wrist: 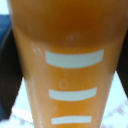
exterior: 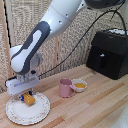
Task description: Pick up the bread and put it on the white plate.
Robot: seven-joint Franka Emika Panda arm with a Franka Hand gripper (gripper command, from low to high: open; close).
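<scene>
While hovering low over the white plate (exterior: 15,116), grips the bread (exterior: 30,99) between the blue-tipped fingers (exterior: 22,97) of the hand (exterior: 26,98). Sits just above the plate's surface, maybe touching; cannot tell which. Fills nearly the whole wrist view as an orange block (wrist: 70,65) with three pale bars. Beside the plate, toward the exterior view's right: pink mug (exterior: 65,88), then small bowl (exterior: 79,85) touching it; black box (exterior: 108,53) well beyond.

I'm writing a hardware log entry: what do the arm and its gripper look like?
The arm is glossy white with rounded segments and a dark grey inset panel along one link. A black cable trails behind it. The gripper is a white boxy block with short, dark, blue-tipped fingers.
</scene>
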